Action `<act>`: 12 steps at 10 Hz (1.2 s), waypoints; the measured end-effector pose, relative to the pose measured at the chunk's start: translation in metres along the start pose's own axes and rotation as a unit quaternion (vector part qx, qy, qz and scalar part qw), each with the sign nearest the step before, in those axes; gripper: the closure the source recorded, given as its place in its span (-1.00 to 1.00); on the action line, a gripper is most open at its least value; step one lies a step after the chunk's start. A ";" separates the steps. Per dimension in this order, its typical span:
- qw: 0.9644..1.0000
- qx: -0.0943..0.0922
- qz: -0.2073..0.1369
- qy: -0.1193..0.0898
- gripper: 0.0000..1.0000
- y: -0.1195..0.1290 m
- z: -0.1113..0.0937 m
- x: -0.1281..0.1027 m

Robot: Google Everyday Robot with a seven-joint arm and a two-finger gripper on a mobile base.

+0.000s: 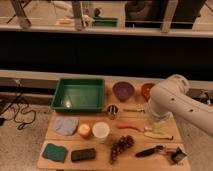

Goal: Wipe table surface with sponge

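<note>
The sponge (54,152) is a small flat teal-green pad lying at the front left corner of the table surface (142,142), a light tan wooden top. My white arm (167,100) reaches over the right side of the table, far from the sponge. The gripper itself is in view, below the arm's white links. Nothing touches the sponge.
Next to the sponge lies a black block (83,154), with a pale blue-grey cloth (66,125) behind. A green tray (79,94) fills the back left. An orange (84,130), white cup (101,130), grapes (121,145), purple bowl (123,90) and black-handled tool (150,151) crowd the middle and right.
</note>
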 end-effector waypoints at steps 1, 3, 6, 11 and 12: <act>1.000 0.000 0.000 0.000 -0.60 0.000 0.000 0.000; 1.000 0.000 0.000 0.000 -0.60 0.000 0.000 0.000; 1.000 0.000 -0.002 -0.001 -0.60 0.000 0.001 0.000; 0.998 -0.011 -0.067 -0.009 -0.60 0.020 -0.003 -0.074; 0.996 -0.007 -0.086 -0.012 -0.60 0.024 -0.008 -0.095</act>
